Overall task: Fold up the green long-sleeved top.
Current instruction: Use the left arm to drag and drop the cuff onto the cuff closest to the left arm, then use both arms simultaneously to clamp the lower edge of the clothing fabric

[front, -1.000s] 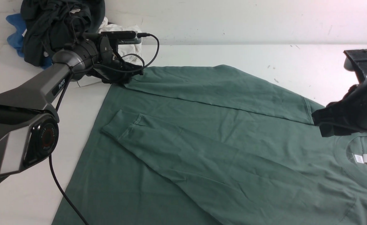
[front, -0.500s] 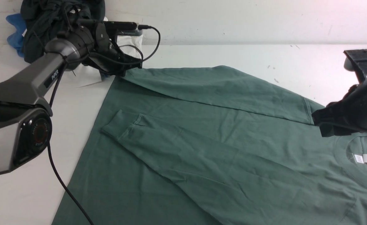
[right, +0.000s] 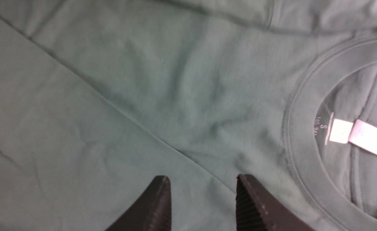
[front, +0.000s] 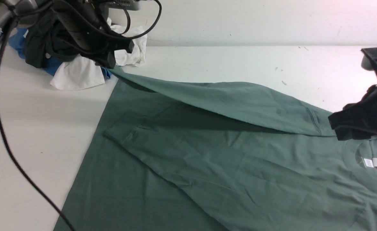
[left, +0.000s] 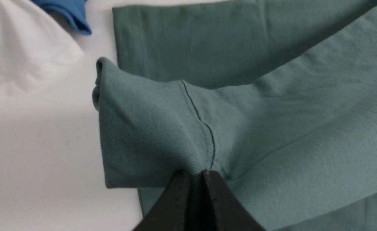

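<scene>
Your left gripper (left: 193,175) pinches the cuff (left: 143,128) of the green long-sleeved top (front: 207,166), jaws pressed tight on the fabric. It holds that sleeve off the table (front: 223,61) at the far left, beside the heap of garments (front: 76,75). The top lies spread across the near and right side. Your right gripper (right: 201,192) hangs over the fabric near the collar (right: 301,106), jaws spread, gripping nothing.

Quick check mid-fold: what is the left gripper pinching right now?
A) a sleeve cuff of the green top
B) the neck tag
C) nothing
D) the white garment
A: in the left wrist view the left gripper is shut on the sleeve cuff of the green long-sleeved top, at its seam.
</scene>
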Motion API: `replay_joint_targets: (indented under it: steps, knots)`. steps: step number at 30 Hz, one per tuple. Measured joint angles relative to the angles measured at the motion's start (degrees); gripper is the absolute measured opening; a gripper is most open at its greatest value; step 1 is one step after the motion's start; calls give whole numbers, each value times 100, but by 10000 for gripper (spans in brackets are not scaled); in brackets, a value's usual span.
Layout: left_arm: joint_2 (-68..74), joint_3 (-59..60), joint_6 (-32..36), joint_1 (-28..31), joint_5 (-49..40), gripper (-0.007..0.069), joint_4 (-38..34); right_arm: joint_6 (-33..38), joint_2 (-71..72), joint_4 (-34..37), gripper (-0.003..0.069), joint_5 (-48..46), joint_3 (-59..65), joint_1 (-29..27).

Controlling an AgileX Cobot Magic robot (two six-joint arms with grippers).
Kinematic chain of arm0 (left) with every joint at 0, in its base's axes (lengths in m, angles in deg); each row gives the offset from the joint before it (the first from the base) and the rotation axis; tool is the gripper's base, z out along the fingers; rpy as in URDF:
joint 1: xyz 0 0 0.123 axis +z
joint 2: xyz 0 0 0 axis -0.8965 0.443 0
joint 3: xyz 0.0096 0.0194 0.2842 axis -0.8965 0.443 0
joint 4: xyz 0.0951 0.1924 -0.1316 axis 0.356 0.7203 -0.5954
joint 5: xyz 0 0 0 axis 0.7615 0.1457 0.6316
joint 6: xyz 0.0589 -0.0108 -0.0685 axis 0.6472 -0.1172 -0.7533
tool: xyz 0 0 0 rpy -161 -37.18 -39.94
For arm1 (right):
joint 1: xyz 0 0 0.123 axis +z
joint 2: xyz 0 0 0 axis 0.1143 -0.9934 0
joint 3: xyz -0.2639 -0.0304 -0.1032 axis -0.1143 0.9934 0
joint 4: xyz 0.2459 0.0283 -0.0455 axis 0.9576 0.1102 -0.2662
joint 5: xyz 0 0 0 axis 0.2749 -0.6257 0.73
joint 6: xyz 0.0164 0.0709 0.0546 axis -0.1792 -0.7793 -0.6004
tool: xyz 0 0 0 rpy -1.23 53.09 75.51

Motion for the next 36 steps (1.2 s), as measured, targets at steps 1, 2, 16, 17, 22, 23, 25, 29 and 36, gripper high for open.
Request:
replay_joint_targets:
  steps: [1,2,16,17,22,23,25,29,36]
  knots:
    - [-387,599,-38,-5,-28,15,166,0,263,0,273,-43,0,0]
    - [-595,955,-52,-5,-28,15,231,0,385,0,273,-78,0,0]
    - [-1919,4550,-29,-5,1506,45,282,681,1267,901,273,-817,0,0]
    - [-1910,4613,25,-5,1546,68,282,735,1267,967,273,-879,0,0]
    - [-2002,4651,193,-5,1533,274,286,1040,1267,1075,273,-1363,0,359]
    - [-2016,4651,193,-5,1533,274,286,1040,1267,1075,273,-1363,0,359]
    - [-2253,4651,216,-76,1334,382,292,1088,1267,1070,273,-1466,0,807]
    - [-2872,4761,391,-459,1028,445,312,1051,1421,1043,273,-1477,80,1394]
    - [-3821,6339,1720,-1812,148,428,329,870,2384,957,273,-1518,653,2140]
